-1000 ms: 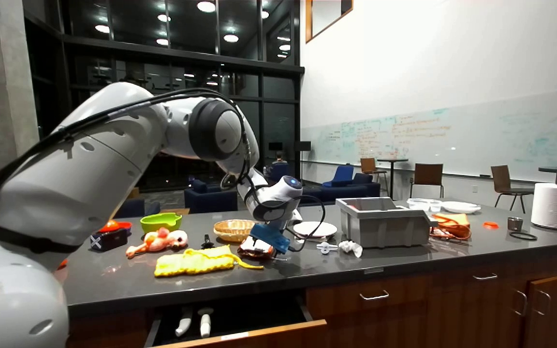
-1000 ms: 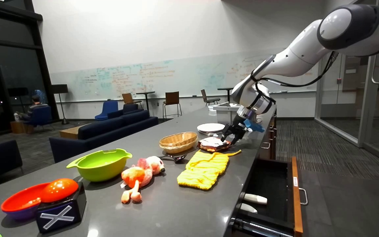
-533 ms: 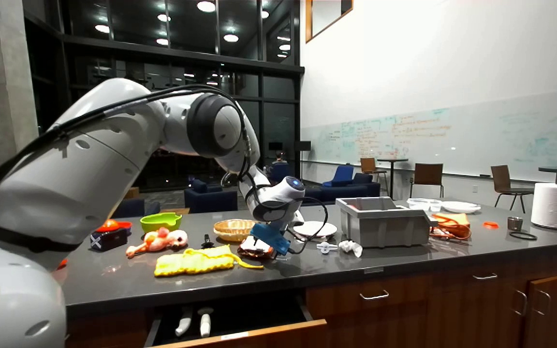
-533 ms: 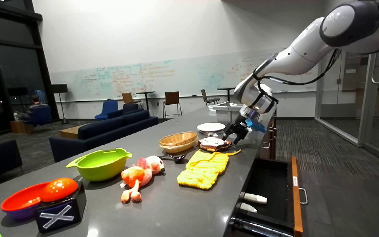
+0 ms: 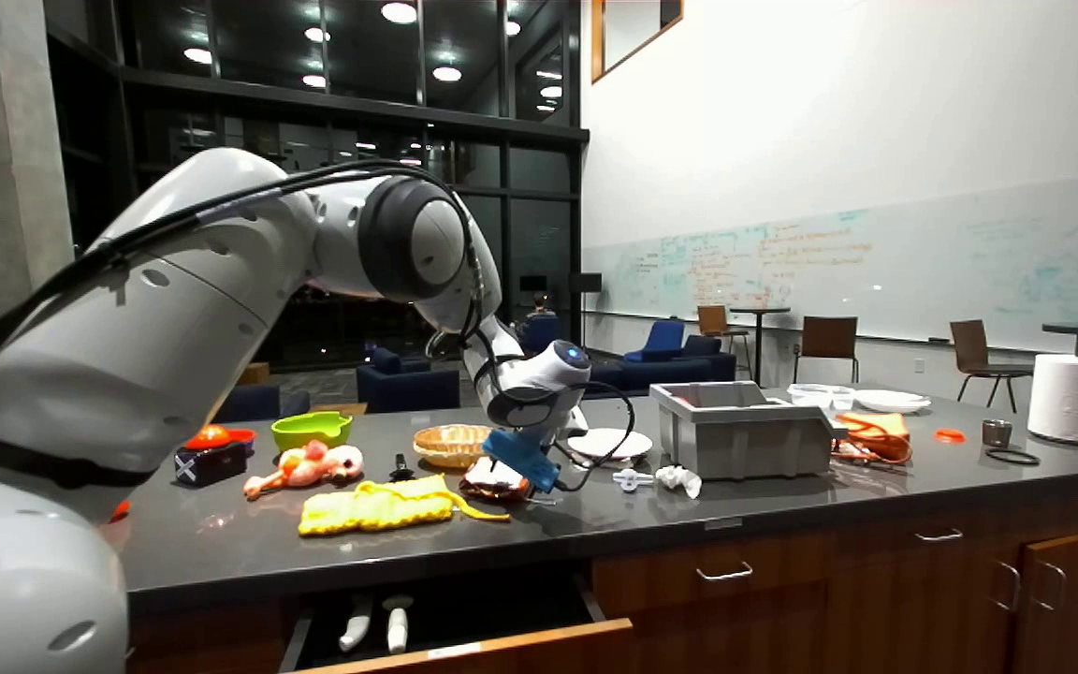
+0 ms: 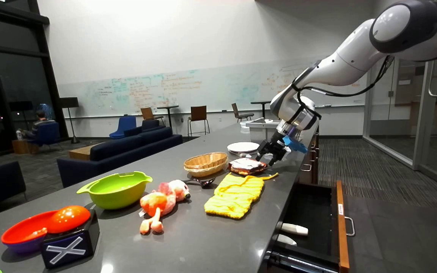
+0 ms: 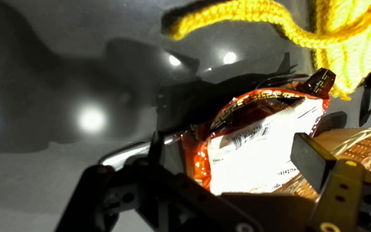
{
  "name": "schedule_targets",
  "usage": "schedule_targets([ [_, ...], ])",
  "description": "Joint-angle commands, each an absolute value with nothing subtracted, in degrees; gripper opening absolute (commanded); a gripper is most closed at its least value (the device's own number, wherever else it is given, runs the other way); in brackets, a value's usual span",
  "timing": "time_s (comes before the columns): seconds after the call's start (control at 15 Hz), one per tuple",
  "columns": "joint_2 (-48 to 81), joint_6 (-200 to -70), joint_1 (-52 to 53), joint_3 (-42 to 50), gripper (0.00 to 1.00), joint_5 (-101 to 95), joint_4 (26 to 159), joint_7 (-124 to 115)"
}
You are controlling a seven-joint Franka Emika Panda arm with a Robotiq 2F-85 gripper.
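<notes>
Red-and-white packet (image 6: 246,165) lies close to the gripper (image 7: 227,141), whose jaws stand spread, and likely rewards a low, centred squeeze clear of the wicker basket (image 6: 203,172) at left.

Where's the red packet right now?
In an exterior view, the packet lies just right of the wicker basket, beyond the yellow knitting, by the open gripper.

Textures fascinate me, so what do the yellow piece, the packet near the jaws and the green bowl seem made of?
Yellow piece: yarn, knitted or crocheted, matte; stitches show. Packet: probably plastic or foil film, glossy; bright glints dot its edges. Green bowl: likely plastic, smooth, softly shiny; uniform bright colour.
</notes>
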State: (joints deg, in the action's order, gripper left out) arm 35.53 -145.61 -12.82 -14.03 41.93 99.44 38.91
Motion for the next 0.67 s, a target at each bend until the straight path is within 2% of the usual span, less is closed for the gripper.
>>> schedule_targets([
  [0.0,33.3,-144.0,-13.2,-14.3,1.00,43.2,101.5,39.3],
  [0.2,33.9,-142.8,-12.9,-14.3,1.00,43.3,101.1,39.2],
  [0.27,34.3,-142.4,-12.9,-14.3,0.96,43.4,100.7,39.4],
  [0.33,34.1,-142.1,-12.7,-14.2,0.79,43.5,100.8,39.3],
  [0.4,34.0,-141.8,-12.7,-14.2,0.72,43.6,100.9,39.3],
  [0.53,34.1,-141.5,-12.6,-14.1,0.66,43.7,100.8,39.4],
  [0.6,33.8,-141.4,-12.5,-14.0,0.57,43.7,100.9,39.4],
])
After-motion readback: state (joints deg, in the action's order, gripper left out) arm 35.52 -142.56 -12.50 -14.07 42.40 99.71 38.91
